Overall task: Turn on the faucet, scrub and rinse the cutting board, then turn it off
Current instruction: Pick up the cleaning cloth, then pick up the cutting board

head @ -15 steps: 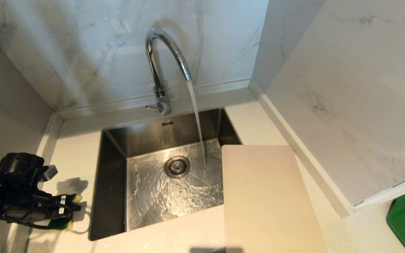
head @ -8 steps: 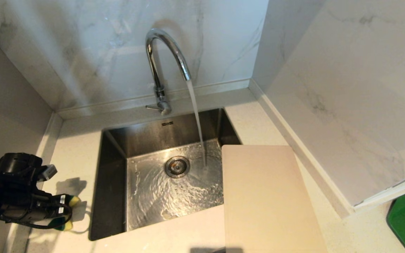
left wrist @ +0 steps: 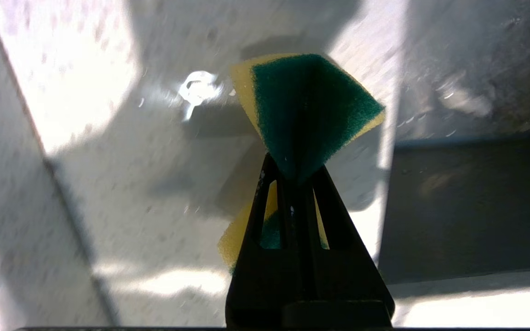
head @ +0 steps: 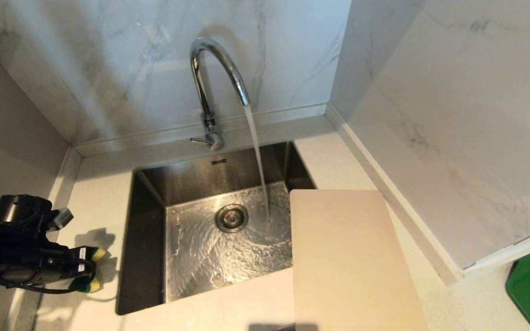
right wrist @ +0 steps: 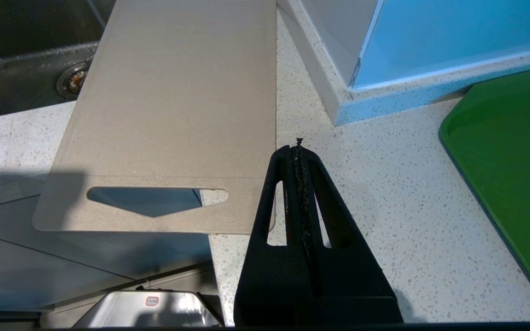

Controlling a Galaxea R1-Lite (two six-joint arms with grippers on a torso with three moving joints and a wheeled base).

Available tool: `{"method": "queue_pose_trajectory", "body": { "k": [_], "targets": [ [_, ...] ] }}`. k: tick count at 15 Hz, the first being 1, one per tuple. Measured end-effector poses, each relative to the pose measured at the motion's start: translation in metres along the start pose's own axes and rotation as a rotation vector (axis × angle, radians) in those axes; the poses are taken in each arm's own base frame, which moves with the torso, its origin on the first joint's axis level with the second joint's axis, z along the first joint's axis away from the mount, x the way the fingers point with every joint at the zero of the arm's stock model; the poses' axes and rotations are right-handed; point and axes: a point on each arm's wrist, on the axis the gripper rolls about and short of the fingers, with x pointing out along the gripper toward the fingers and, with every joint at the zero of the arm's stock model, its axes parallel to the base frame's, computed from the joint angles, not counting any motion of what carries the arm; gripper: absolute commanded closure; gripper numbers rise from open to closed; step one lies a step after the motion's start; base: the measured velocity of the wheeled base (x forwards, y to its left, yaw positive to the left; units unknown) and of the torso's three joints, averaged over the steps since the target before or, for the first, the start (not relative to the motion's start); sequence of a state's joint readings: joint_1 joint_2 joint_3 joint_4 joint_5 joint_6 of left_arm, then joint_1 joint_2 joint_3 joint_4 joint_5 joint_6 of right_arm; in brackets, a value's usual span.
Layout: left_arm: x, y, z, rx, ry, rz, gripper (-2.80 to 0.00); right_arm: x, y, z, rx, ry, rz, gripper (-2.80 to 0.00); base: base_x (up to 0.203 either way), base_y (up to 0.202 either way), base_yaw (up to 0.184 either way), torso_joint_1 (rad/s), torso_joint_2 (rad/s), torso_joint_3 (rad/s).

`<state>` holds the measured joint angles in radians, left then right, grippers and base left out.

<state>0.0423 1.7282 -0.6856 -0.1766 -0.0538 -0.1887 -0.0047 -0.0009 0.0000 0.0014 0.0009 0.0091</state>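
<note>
Head view showed my left hand [head: 91,271] clamped on a yellow-green sponge [head: 91,276] over the counter [head: 95,207] left of the sink [head: 147,193], where the faucet [head: 210,82] ran. The cutting board [head: 348,257] lay across the sink's right edge; my right hand [right wrist: 298,151] was closed, empty, beside the board's handle end.

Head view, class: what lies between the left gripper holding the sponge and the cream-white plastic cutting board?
The steel sink basin, with water from the chrome gooseneck faucet running in, separates the left gripper, shut on the yellow-green sponge, from the cutting board.
</note>
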Motion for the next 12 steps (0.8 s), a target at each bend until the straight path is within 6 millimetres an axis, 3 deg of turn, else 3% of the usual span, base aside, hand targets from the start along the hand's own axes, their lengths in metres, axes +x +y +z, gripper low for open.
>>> {"method": "queue_pose_trajectory", "body": {
  "k": [3,12],
  "targets": [
    [-0.009,-0.003,0.001,0.016,-0.042,-0.089,0.00,0.000,0.000,0.000,0.000,0.000,0.000,0.00,0.000,0.000,0.000,0.000,0.00,0.000],
    [-0.054,-0.009,0.008,0.041,-0.188,-0.043,0.00,0.000,0.000,0.000,0.000,0.000,0.000,0.00,0.000,0.000,0.000,0.000,0.00,0.000]
  ]
}}
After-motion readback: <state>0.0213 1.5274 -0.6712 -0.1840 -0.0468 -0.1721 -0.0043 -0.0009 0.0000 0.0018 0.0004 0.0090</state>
